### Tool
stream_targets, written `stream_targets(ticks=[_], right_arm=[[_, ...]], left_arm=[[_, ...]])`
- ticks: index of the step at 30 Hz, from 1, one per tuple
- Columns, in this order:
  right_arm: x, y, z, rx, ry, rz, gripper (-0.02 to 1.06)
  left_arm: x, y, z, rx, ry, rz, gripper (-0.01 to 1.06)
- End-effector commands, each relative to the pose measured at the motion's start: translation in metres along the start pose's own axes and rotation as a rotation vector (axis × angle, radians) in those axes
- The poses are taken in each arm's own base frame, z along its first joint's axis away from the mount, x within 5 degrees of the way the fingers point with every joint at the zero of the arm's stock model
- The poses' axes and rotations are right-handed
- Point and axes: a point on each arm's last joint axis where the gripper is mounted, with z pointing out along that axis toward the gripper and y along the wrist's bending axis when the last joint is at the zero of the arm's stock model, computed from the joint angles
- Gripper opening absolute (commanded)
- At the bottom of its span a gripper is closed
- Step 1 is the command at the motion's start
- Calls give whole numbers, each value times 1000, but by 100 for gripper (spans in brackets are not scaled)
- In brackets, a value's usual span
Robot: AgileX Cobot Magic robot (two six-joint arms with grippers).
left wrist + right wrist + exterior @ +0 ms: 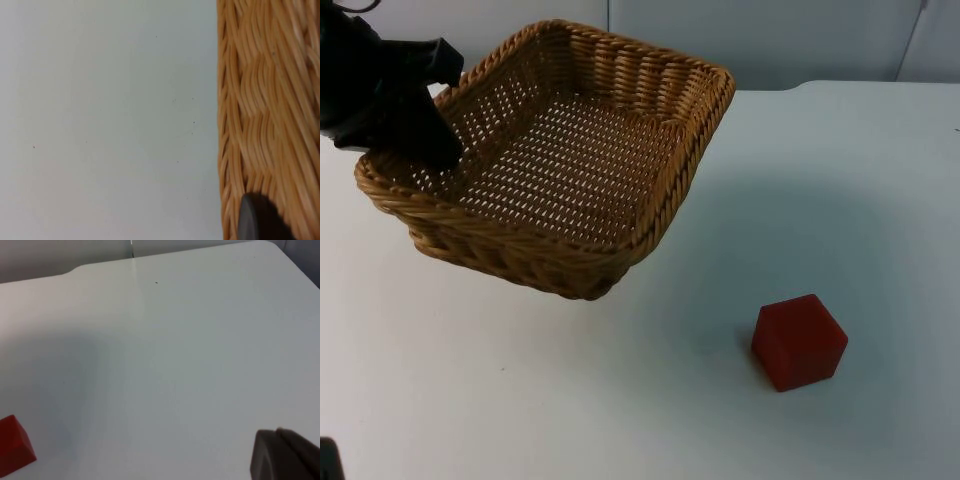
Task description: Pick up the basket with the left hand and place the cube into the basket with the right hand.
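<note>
A woven wicker basket (570,150) hangs tilted above the table at the back left, its left side higher, casting a shadow below. My left gripper (420,158) is shut on the basket's left rim, one finger inside the wall. In the left wrist view the rim (265,100) runs beside a black fingertip (255,220). A red cube (799,341) rests on the table at the front right. In the right wrist view the cube (12,446) lies well off to the side of my right gripper (285,457), which is held over bare table.
The white table (840,180) ends at the grey partition wall (770,40) behind the basket. A wide stretch of bare table separates basket and cube.
</note>
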Motion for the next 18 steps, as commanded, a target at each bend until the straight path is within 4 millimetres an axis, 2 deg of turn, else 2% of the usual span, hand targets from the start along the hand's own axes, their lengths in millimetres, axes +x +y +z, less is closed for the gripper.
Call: stream_targets(ticks=[1, 6, 10, 13, 18], right_arm=[[1, 0, 1, 0, -5, 6, 0], [1, 2, 1, -18, -5, -8, 0], [0, 14, 0, -175, -4, -101, 0], [-5, 22, 7, -278, 46, -112, 0], [-21, 29, 35, -357, 204, -48, 0]], left_arm=[[-6, -3, -6, 14, -39, -18, 0], [-6, -3, -6, 14, -39, -18, 0], [-6, -3, -6, 14, -39, -18, 0], [-6, -3, -6, 14, -39, -18, 0], [-6, -3, -6, 14, -39, -18, 0]])
